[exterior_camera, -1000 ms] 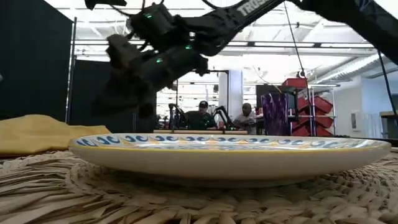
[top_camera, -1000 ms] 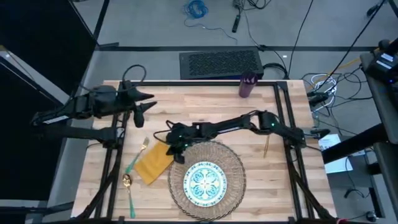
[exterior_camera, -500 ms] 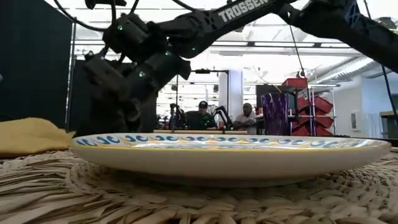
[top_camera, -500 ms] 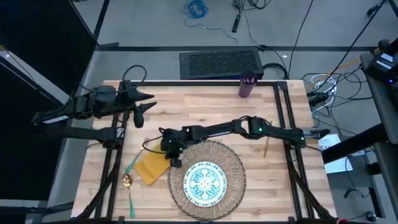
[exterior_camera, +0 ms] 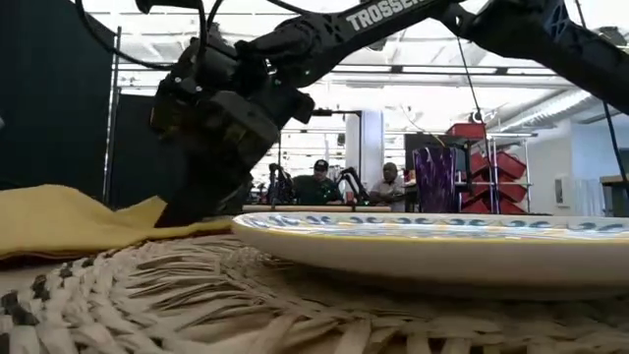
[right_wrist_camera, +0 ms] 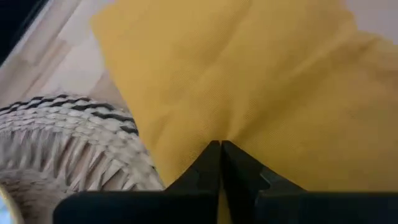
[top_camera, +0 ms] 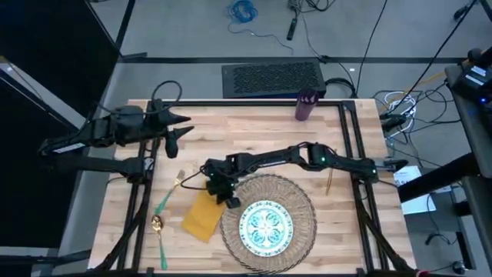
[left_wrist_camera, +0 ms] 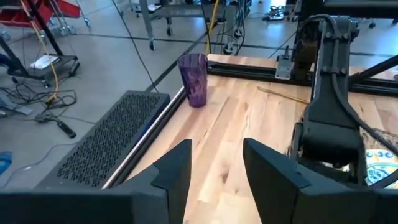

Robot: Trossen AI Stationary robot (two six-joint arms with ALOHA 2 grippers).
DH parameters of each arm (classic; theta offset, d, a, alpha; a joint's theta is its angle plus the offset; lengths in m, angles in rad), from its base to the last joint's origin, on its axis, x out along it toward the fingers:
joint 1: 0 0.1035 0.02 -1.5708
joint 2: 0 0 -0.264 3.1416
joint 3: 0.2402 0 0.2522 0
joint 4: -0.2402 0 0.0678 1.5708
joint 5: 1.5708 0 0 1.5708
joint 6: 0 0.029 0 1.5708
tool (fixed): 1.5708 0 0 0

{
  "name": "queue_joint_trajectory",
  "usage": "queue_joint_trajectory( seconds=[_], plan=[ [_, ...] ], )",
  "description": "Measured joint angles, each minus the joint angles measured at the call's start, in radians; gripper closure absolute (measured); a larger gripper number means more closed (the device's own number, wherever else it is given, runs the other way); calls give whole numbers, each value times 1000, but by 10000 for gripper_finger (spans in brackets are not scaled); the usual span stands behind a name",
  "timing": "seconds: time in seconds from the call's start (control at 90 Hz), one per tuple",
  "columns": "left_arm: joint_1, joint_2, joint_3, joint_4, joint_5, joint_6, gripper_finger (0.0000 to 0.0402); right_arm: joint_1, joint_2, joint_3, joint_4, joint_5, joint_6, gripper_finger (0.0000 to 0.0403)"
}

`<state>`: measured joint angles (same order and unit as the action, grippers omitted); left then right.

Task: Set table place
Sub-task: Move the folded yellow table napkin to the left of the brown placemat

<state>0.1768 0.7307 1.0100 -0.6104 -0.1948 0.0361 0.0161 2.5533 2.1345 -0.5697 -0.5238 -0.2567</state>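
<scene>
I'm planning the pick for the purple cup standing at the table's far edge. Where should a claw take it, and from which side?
Grip the purple cup across its wall, about mid-height, coming in level from the table's open middle. It stands upright and alone, a tall shape narrowing slightly downward, with the table's frame rail close behind it.
</scene>
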Motion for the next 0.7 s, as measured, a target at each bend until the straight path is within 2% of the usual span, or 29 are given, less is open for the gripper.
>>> queue_joint_trajectory(
  seconds=[0.078,0.267,0.378,0.578,0.7],
  plan=[
    [0,0,0,1,0,7,270,-1,-24,4,45,31,50,403],
    [0,0,0,4,0,23,270,-12,-52,115,63,29,130,403],
    [0,0,0,3,0,24,270,7,-50,129,76,33,181,403],
    [0,0,0,5,0,32,270,50,10,129,138,110,249,403],
    [0,0,0,5,0,30,270,52,31,129,183,116,295,403]
  ],
)
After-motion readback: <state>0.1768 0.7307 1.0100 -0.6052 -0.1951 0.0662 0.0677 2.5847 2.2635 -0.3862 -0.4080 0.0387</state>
